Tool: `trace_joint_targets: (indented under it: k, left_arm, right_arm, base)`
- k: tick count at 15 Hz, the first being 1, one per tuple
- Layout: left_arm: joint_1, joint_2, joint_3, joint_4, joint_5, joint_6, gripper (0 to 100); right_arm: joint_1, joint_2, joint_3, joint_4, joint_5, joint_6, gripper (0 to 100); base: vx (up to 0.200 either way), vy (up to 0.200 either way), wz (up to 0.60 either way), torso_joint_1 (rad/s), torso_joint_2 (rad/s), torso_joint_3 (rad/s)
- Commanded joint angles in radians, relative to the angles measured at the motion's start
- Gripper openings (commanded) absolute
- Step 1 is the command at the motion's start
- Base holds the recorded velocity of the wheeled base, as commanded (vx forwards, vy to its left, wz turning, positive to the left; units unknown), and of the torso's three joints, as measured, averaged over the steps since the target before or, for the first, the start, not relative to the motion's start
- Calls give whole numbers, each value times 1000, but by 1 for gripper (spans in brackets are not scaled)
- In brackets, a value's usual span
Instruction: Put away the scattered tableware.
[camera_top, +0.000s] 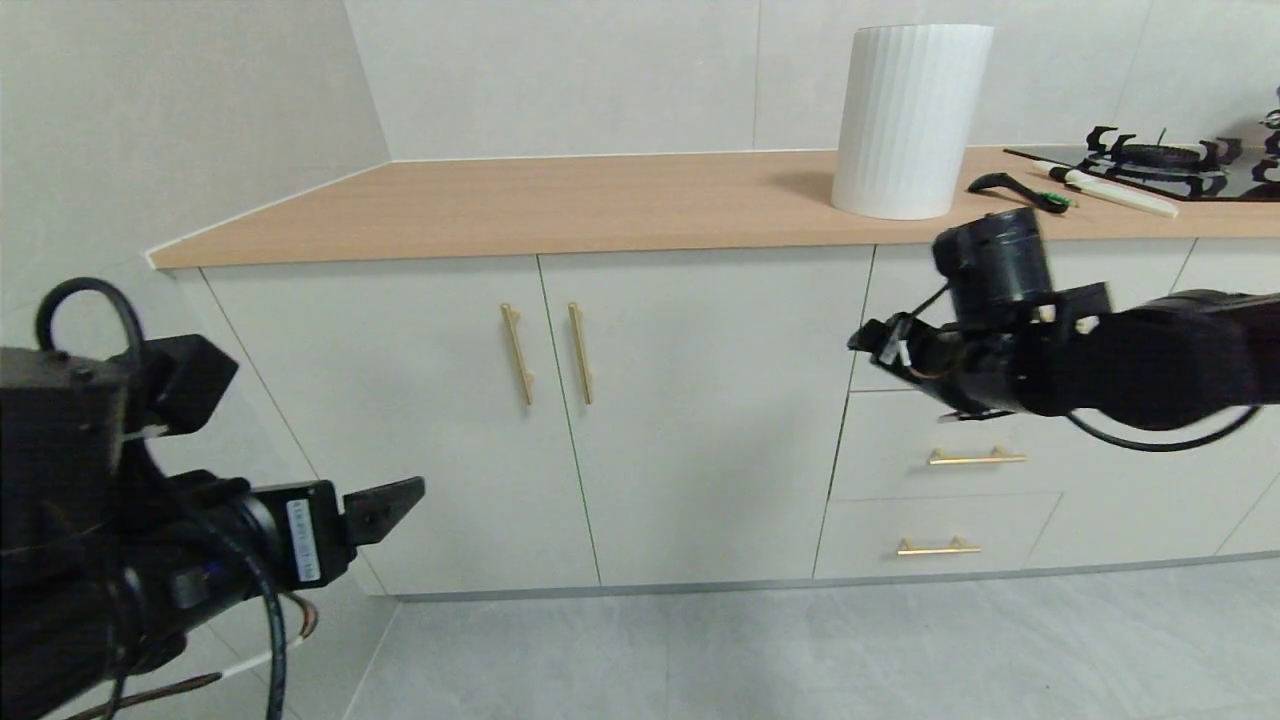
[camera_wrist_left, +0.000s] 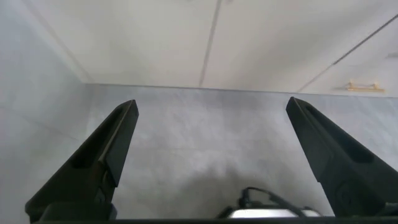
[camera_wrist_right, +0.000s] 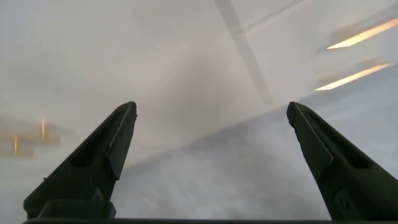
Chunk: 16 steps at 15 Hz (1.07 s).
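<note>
On the wooden countertop (camera_top: 560, 205), a tall white ribbed holder (camera_top: 910, 120) stands upright at the right. Just beyond it lie a black-handled utensil (camera_top: 1015, 188) and a long white utensil (camera_top: 1110, 190), next to the stove. My right gripper (camera_top: 882, 342) hangs in front of the drawer fronts, below the counter edge and under the holder. In its wrist view the right gripper (camera_wrist_right: 210, 107) is open and holds nothing. Low at the left, near the floor and the corner wall, my left gripper (camera_top: 385, 508) is held. The left gripper (camera_wrist_left: 211, 106) is open over grey floor.
A black gas stove (camera_top: 1170, 160) occupies the counter's far right. Below the counter are two cabinet doors with gold handles (camera_top: 548, 352) and drawers with gold handles (camera_top: 977, 457). A wall closes the left side. Grey floor (camera_top: 800, 650) lies in front.
</note>
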<state>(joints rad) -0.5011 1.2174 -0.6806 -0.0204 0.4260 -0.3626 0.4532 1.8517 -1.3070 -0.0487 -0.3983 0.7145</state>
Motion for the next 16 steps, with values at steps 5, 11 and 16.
trace_joint_targets:
  k: [5,11,16]
  left_arm:
    - [136,-748,265,134,42,235,100]
    - [257,-1090,354,350,16,281,100]
    - [351,-1121,371,347,43,229,100]
  right_arm:
    - [-100,-1180,712,9,-27,-573,100]
    - [-312,-1609,968,52,-30,-701,100]
    - [-432,-1796,1109,72,-31,-731,100]
  base:
    - [0,0,0,0,0,0]
    - [0,0,0,0,0,0]
    - [0,0,0,0,0,0]
